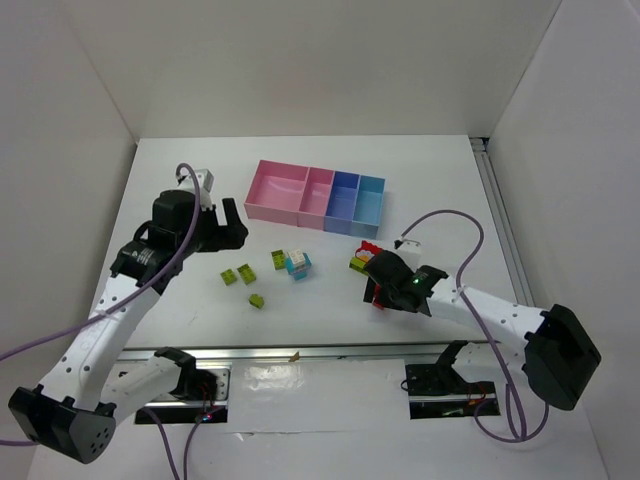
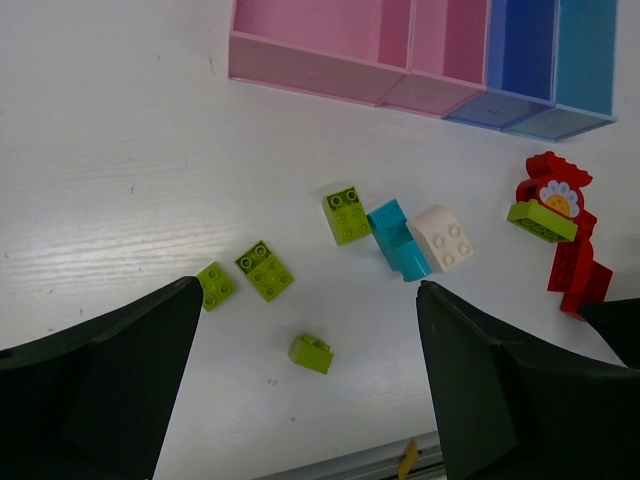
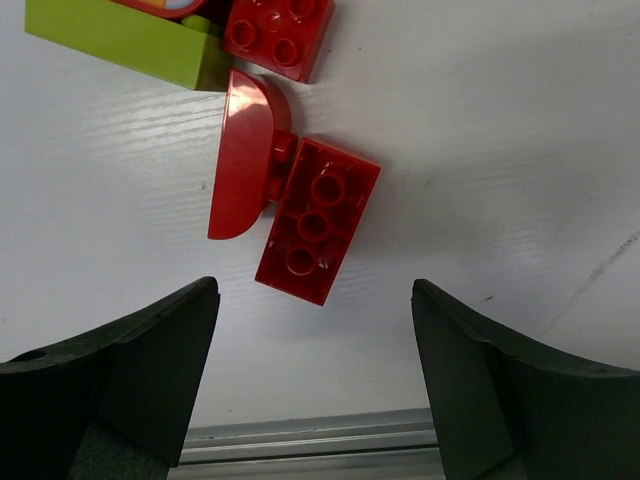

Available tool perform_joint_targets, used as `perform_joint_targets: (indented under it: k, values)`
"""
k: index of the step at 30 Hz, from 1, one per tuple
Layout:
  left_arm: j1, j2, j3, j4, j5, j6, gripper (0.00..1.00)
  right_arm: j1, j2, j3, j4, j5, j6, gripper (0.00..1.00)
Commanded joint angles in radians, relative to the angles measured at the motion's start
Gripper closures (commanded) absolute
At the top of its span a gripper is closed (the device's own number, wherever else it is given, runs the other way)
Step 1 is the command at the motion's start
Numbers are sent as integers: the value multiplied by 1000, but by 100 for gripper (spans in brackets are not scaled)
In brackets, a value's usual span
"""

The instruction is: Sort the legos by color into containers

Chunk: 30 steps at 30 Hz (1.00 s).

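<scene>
Several legos lie on the white table. Lime green ones are scattered left of centre, with a cyan and white clump beside them. A red clump topped by a lime brick lies at the right. My right gripper hovers open just on the near side of that red clump, nothing between its fingers. My left gripper hangs open high above several lime bricks. The containers, two pink, one periwinkle and one light blue, stand in a row at the back.
The metal rail of the table's near edge runs right below my right fingers. White walls close in the table on three sides. A purple cable loops off the right arm.
</scene>
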Motion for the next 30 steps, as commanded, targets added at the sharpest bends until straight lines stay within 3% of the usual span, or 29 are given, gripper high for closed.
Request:
perform_joint_targets:
  k: [1,4,11,18,25,30]
  values:
    - [0,7,42,-30,45,39,1,7,2,3,44,-32,22,16]
    - [0,7,33,-30,36,50,1,7,43,-17,67,-54,37,23]
    - [0,25,22,-16,95,27,2,7,140,-41,159,-45,57,23]
    - [0,34,12,-5,85,18,2,-17,152,-41,118,7,82,39]
    - [0,53,21,-25,85,-12,2,-17,8,-15,1,43,91,69]
    - [0,131,12,-25,85,-21,0,-17,-102,78,-177,84,82,69]
